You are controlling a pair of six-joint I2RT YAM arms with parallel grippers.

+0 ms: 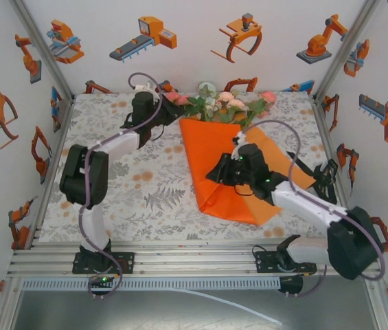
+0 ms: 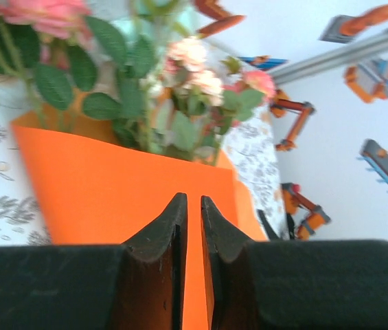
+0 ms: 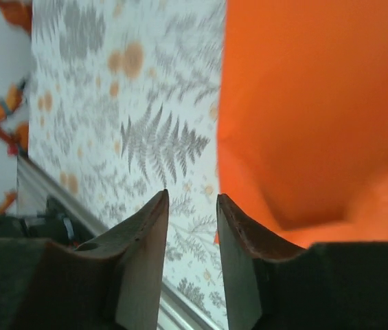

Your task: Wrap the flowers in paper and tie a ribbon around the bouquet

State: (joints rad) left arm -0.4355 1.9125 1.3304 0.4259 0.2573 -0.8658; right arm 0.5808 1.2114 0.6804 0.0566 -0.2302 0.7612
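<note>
The bouquet (image 1: pixel 214 151) lies right of the middle of the table (image 1: pixel 125 192), with its flowers (image 1: pixel 224 103) at the far edge and its point toward the near edge. Beside the flower heads, the left fingers (image 2: pixel 180 210) stand a slit apart, gripping nothing. The right fingers (image 3: pixel 156 213) gape empty beside the left fold of the paper (image 1: pixel 207 172). Nothing pins that fold, so I reckon it could spring open and spill the stems. I count one bunch and one sheet.

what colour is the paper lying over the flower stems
Plain bright orange, no print. The paper shows best in the top external view.
</note>
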